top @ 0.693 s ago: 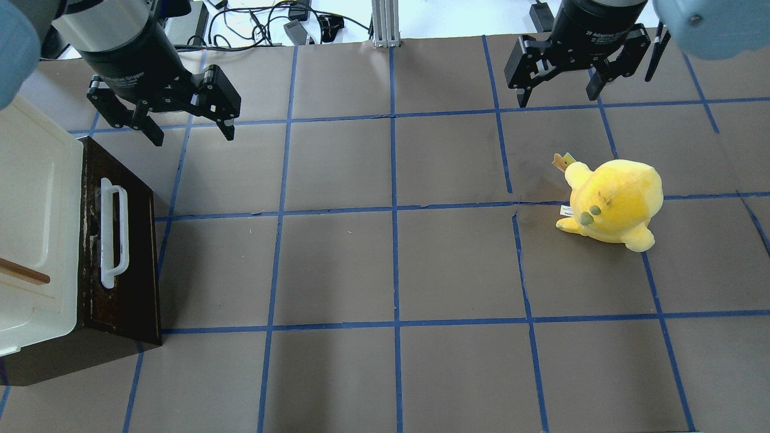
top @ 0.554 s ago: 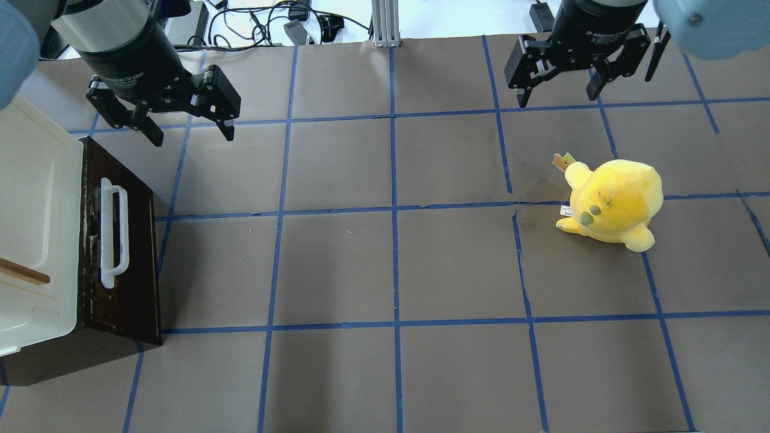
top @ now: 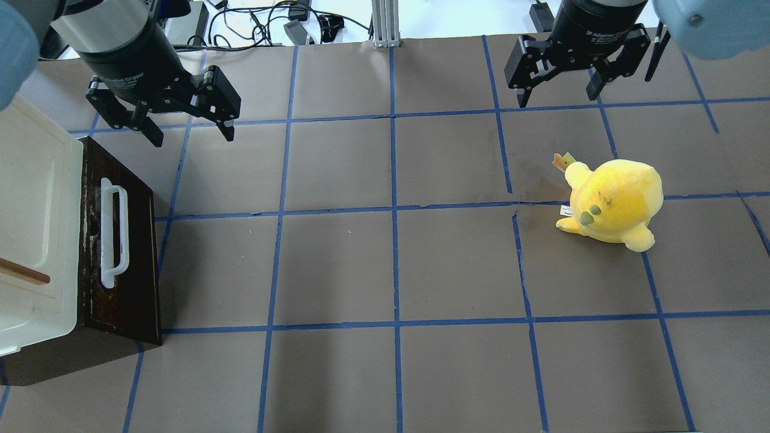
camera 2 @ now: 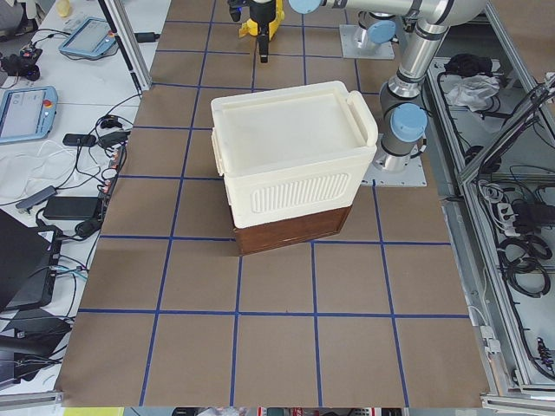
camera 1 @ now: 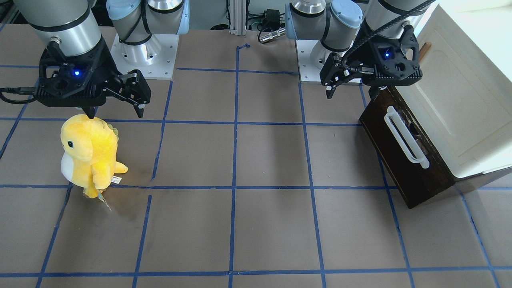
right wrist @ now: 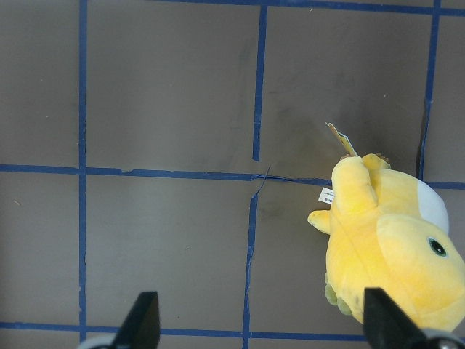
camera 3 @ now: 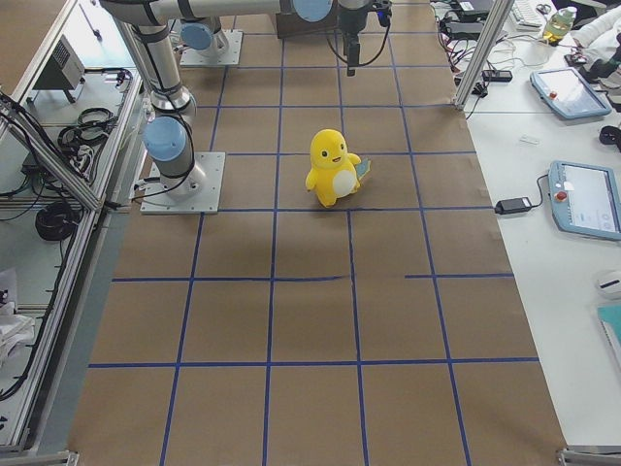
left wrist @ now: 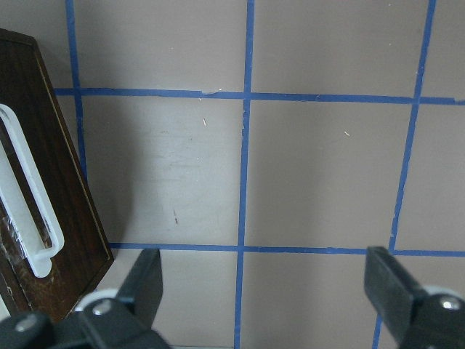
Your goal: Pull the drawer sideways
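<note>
The drawer has a dark brown wooden front with a long white bar handle. It sits at the foot of a cream cabinet on the table's left side and also shows in the front-facing view and the left wrist view. My left gripper is open and empty. It hovers beyond the drawer's far end, apart from the handle, with both fingers over bare table. My right gripper is open and empty, far right.
A yellow plush toy stands on the right half, just below my right gripper. The cream cabinet top carries a small brown wooden handle. Blue tape lines grid the brown table.
</note>
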`<state>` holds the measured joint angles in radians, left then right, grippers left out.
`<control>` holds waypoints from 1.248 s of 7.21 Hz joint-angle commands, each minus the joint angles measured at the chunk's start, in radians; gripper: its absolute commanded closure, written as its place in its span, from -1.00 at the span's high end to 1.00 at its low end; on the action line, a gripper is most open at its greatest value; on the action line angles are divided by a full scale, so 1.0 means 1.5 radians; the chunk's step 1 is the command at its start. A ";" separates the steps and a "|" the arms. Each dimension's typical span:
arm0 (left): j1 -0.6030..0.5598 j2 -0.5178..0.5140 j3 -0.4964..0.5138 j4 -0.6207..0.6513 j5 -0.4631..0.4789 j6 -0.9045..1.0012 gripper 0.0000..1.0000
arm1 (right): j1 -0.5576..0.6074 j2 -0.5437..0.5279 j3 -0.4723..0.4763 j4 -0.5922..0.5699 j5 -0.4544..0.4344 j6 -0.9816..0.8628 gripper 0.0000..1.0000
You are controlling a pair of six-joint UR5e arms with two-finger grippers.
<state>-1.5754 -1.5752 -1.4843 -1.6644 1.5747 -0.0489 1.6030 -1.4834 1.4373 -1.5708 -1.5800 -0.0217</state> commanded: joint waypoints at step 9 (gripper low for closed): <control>-0.110 -0.194 -0.090 0.042 0.382 -0.052 1.00 | 0.000 0.000 0.000 0.000 0.000 0.000 1.00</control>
<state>-1.7004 -1.8212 -1.5867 -1.6057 1.9974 -0.0949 1.6030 -1.4833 1.4374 -1.5708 -1.5804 -0.0223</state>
